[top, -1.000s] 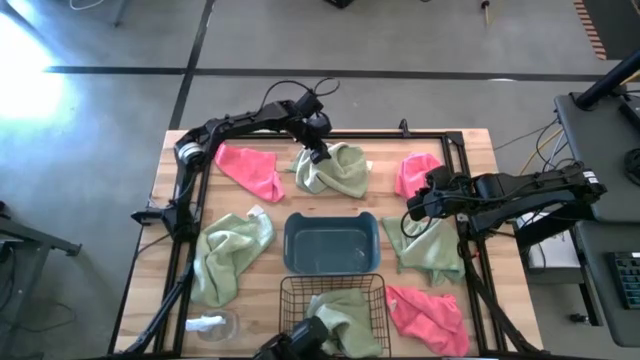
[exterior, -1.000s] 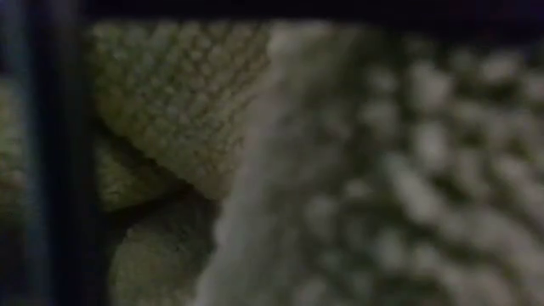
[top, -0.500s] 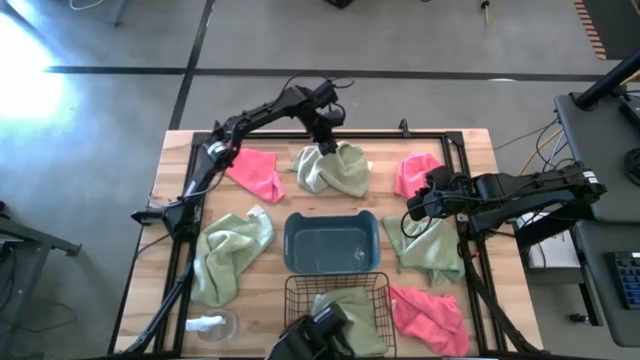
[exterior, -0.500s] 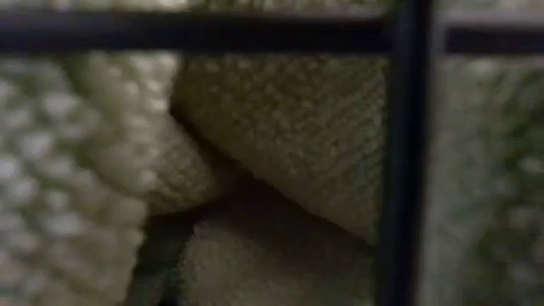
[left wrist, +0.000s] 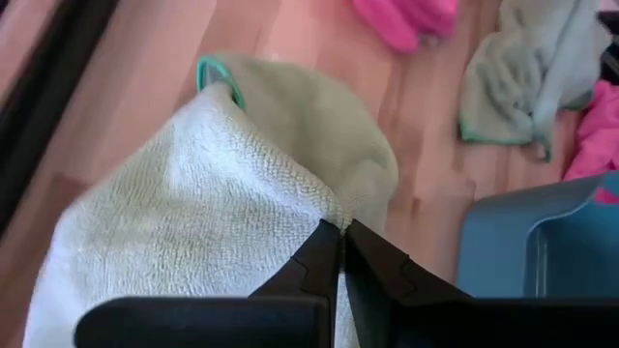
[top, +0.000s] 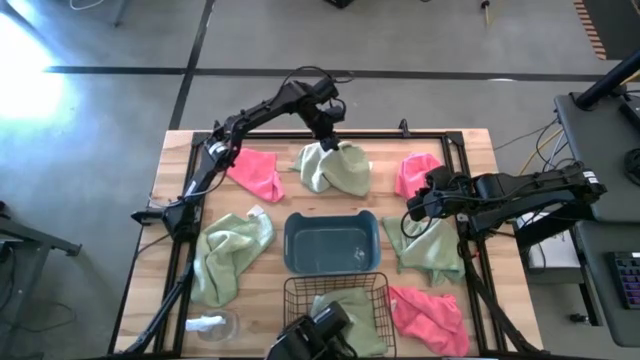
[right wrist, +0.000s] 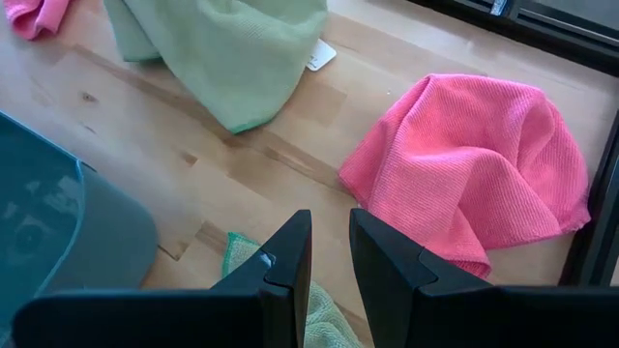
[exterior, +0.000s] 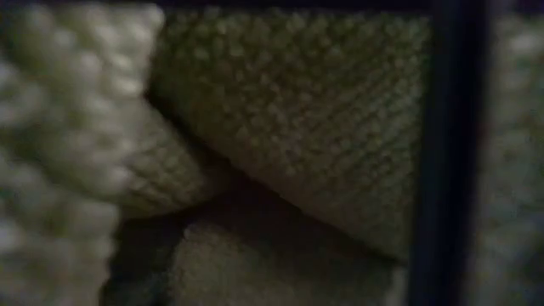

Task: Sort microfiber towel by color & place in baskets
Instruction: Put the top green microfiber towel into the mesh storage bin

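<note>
- left gripper (top: 327, 143) at far centre of the table (top: 270, 268), fingers pinched tight on a green towel (top: 338, 168); towel bunched and lifted at the pinch, rest draped on the wood
- right gripper (top: 413, 212) over right side, between far-right pink towel (top: 413, 173) and right green towel (top: 432, 247); fingers slightly apart, nothing between them
- blue-grey bin (top: 331, 244) at centre, no towels in it
- black wire basket (top: 335, 312) near centre edge, one green towel (top: 352, 318) inside
- pink towel (top: 256, 170) far left, another pink towel (top: 428, 313) near right
- green towel (top: 226, 254) left of the bin
- small clear object (top: 212, 324) near-left corner
</note>
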You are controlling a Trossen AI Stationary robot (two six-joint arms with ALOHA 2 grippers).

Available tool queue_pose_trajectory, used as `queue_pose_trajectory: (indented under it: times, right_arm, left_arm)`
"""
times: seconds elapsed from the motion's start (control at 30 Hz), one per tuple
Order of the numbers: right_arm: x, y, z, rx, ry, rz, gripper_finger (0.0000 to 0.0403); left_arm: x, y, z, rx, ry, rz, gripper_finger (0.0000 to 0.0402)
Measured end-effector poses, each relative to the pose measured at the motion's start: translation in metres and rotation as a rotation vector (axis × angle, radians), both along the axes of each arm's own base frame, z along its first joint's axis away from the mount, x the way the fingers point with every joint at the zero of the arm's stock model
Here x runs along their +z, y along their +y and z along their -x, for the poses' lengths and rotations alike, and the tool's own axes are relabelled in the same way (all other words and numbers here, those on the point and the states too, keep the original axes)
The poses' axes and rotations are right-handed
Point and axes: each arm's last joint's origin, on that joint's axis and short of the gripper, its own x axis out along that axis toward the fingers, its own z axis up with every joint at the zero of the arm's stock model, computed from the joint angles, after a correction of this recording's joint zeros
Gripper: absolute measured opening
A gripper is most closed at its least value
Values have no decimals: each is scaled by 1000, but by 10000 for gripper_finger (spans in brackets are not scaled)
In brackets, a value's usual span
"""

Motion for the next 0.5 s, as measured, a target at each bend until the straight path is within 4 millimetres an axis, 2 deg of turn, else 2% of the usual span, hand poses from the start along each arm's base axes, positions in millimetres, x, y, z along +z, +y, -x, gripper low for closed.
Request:
queue_pose_trajectory:
  times: [0.3,0.5]
  right_arm:
    - [0,0,0,0,0,0,68]
    - [0,0,0,0,1,0,68]
  left_arm:
    - [42,-14,13,8,-36,-20,0]
    - [77,-41,20,-13,-62,-34,0]
